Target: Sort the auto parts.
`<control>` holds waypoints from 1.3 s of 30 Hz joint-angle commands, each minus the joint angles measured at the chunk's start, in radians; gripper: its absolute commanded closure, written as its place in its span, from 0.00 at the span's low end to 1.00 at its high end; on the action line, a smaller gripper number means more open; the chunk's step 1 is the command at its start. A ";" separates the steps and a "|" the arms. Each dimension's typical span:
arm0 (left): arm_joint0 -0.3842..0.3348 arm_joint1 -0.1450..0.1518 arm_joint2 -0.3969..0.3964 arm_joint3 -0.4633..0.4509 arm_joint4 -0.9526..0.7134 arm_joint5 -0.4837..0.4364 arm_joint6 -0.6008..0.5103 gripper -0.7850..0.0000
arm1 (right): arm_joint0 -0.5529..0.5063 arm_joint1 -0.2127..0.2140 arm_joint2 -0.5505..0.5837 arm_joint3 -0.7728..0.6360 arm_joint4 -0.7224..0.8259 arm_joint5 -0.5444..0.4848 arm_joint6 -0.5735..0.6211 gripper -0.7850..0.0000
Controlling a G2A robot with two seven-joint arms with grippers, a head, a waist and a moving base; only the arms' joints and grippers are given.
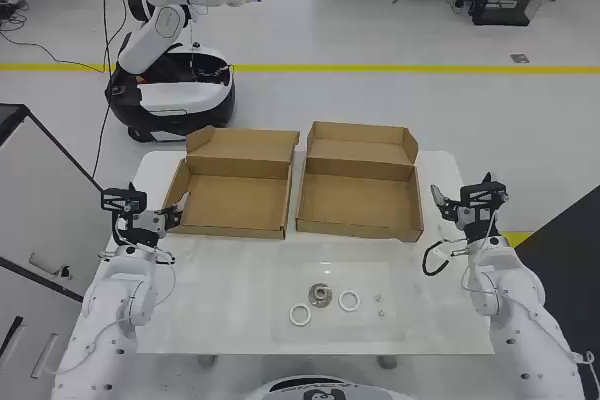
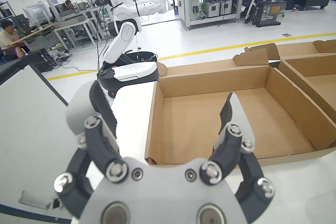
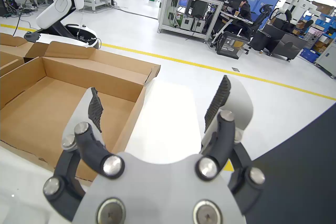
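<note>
Table [image 1: 240, 290], left end effector [image 2: 164, 101], right end effector [image 3: 158, 88], both agape

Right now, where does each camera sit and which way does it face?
Top view: overhead, looking down at table, small parts; left arm, right arm show.
Left wrist view: left arm, facing left box; open left end effector shows.
Right wrist view: right arm, facing right box; open right end effector shows.
Shared: all three see both boxes.

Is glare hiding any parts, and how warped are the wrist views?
Top view: faint sheen on the table beyond the metal hub, no part washed out. Left and right wrist views: wide-angle bowing curves the cardboard box walls.
</note>
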 commanded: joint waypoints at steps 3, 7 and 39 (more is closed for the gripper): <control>0.000 0.000 0.000 0.000 0.000 0.000 0.000 0.00 | 0.001 0.000 0.001 -0.001 0.000 -0.001 0.000 0.00; 0.000 0.000 0.000 0.000 0.000 0.000 0.000 0.00 | 0.014 0.003 0.015 -0.038 0.006 -0.064 0.031 0.00; 0.000 0.000 0.000 0.000 0.000 0.000 0.000 0.00 | 0.213 0.115 0.101 -0.389 0.646 -0.791 1.029 0.00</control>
